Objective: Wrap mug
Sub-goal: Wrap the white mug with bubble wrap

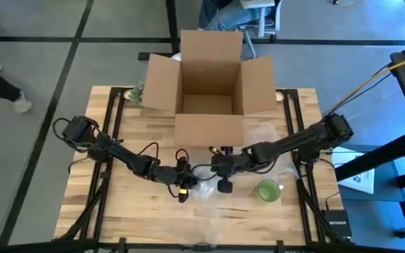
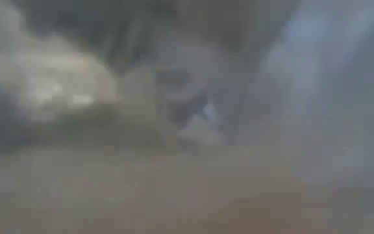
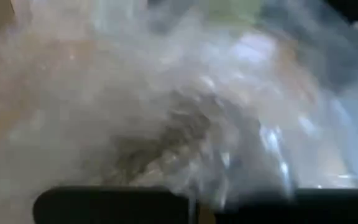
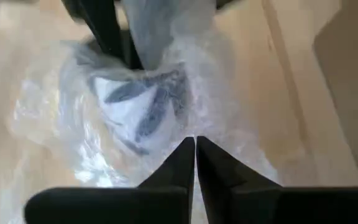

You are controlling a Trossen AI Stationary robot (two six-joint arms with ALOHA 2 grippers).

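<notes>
A white mug with a dark blue pattern point(image 4: 143, 107) lies inside a bundle of clear bubble wrap point(image 4: 55, 118) near the table's front middle point(image 1: 204, 188). My right gripper point(image 4: 195, 148) is shut on the wrap just beside the mug, and in the high view it point(image 1: 223, 184) comes in from the right. My left gripper point(image 1: 182, 191) reaches the bundle from the left. Its dark fingers point(image 4: 114, 37) show on the mug's other side, shut on wrap. The low view shows only blurred wrap. My right gripper pinches the bubble wrap point(image 4: 191, 127) between its two fingertips, at the edge of the bundle next to the mug. How many layers, I cannot tell. The bundle rests on the table. My left gripper holds wrap gathered at the opposite side of the mug point(image 4: 143, 43). The wrap itself hides the place of contact.
An open cardboard box point(image 1: 209, 84) stands at the table's far middle. A green mug point(image 1: 268, 190) stands upright to the right of the bundle, near my right arm. More clear wrap point(image 1: 269, 137) lies in front of the box's right flap.
</notes>
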